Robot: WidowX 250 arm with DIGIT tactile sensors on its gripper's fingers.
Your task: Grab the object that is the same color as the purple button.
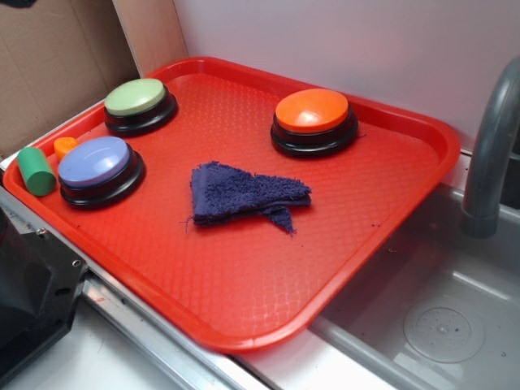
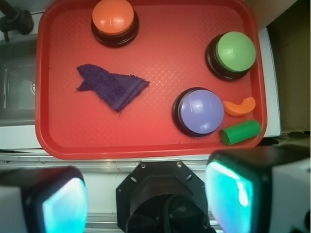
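Observation:
The dark purple-blue terry rag [image 1: 244, 197] lies folded in the middle of the red tray [image 1: 244, 301]; in the wrist view the rag [image 2: 112, 87] is left of centre. The lavender dome button [image 1: 96, 166] stands on its black base at the tray's left; it also shows in the wrist view [image 2: 200, 111]. My gripper [image 2: 146, 201] is open and empty, high above the robot's base, well short of the tray. Its two pads [image 2: 63, 204] glow teal at the bottom corners. The gripper is out of the exterior view.
A green-topped button [image 1: 138, 101] and an orange-topped button [image 1: 314, 118] stand at the tray's back. A green cylinder [image 1: 36, 171] and a small orange piece [image 1: 65, 146] lie at the tray's left rim. A grey sink [image 1: 439, 325] with a faucet [image 1: 491, 146] is on the right. The black robot base [image 2: 163, 194] is below.

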